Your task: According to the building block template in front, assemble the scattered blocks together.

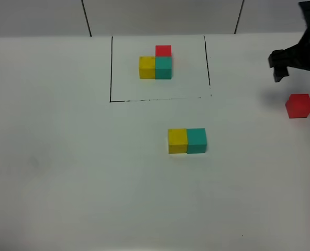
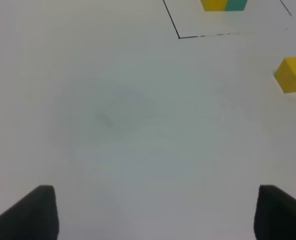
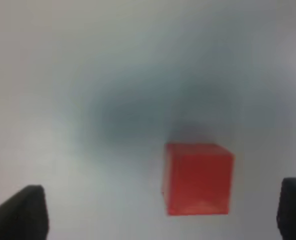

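While right end effector (image 3: 163, 212) gapes | red cube (image 1: 299, 105) lies loose, ungripped

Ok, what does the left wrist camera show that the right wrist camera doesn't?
Only the left wrist view shows a corner of the building block template, with its black outline and its yellow and teal cubes, plus the loose yellow block. Only the right wrist view shows the loose red block, lying on the table clear of the right gripper. Both show bare white table and two dark fingertips spread wide, gripping nothing; the left gripper is open too.
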`<state>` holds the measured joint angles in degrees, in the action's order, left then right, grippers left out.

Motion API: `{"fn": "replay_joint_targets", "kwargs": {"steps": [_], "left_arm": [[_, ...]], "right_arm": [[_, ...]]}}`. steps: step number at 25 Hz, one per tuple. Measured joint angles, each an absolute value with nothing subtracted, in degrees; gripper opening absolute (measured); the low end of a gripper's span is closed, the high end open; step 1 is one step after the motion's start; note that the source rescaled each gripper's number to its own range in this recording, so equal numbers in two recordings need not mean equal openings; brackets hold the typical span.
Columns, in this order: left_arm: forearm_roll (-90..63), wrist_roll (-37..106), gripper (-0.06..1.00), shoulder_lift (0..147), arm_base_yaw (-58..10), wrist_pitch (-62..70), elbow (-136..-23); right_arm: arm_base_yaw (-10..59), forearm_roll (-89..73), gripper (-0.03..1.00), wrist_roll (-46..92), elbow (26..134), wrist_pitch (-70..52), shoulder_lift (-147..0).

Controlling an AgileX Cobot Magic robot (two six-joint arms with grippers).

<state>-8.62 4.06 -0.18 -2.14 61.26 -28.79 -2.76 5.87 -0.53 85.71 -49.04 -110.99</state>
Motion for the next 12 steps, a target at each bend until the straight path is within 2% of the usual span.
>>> {"fn": "replay_joint_targets", "kwargs": {"steps": [3, 12], "left_arm": [[-8.62, 4.06, 0.86, -0.18, -2.14, 61.26, -28.79], [-8.62, 4.06, 0.86, -0.18, -2.14, 61.26, -28.79]], "right_arm": [[-6.6, 5.22, 0.98, 2.37, 85.71, -49.8, -110.65], [-8.19, -1.69, 1.0, 11.39, 85.66, -49.28, -112.23]]}}
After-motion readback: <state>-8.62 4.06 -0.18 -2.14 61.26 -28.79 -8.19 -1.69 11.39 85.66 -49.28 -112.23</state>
